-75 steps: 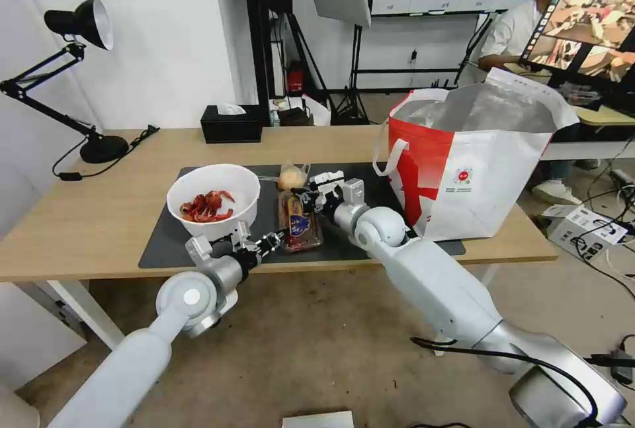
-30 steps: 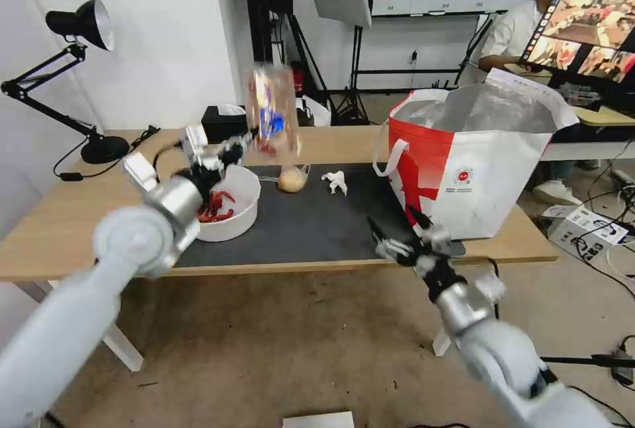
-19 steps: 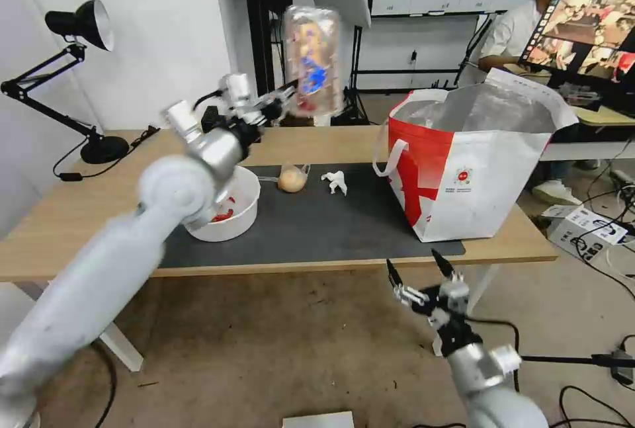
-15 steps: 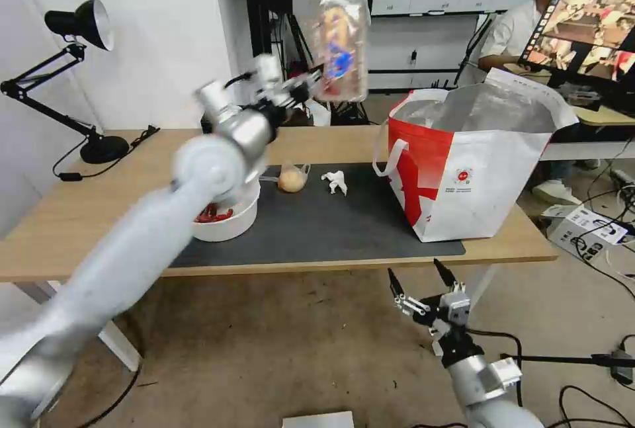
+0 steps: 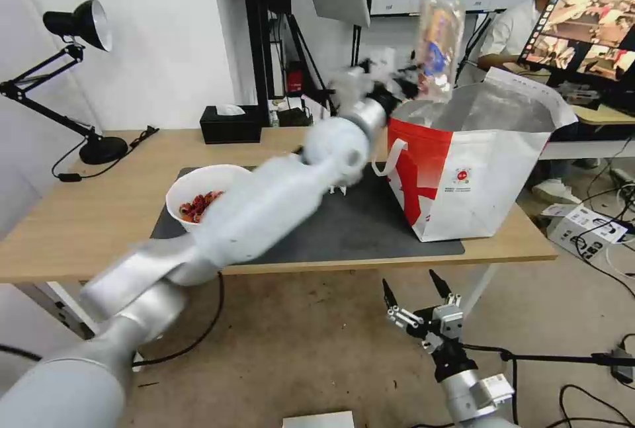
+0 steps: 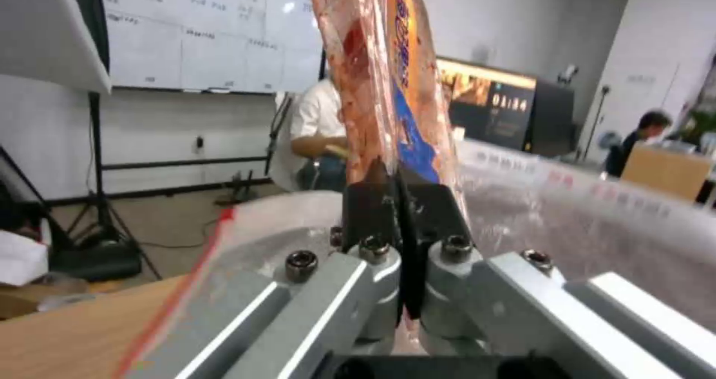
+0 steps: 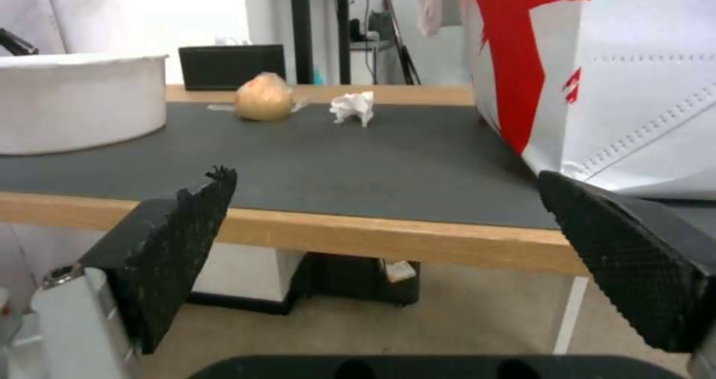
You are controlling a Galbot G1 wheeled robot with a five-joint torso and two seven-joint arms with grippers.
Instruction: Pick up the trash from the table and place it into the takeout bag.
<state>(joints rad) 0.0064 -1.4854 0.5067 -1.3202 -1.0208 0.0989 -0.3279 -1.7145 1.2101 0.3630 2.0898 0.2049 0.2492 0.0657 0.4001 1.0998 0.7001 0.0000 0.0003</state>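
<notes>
head view: left gripper [image 5: 405, 86] holds the clear plastic tray [image 5: 436, 44] upright above the takeout bag [image 5: 476, 163] rim; right gripper [image 5: 418, 300] hangs below the surface [image 5: 79, 223] edge, in front of the bag.
left wrist view: jaws clamped on the tray's edge.
right wrist view: jaws spread wide, empty; white bowl [image 7: 78, 102], yellowish lump [image 7: 263, 104] and tissue [image 7: 353, 107] lie beside the bag.

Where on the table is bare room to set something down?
Bare mat lies between the white bowl and the takeout bag, in front of the crumpled tissue. Bare wood also lies between the desk lamp and the bowl.
</notes>
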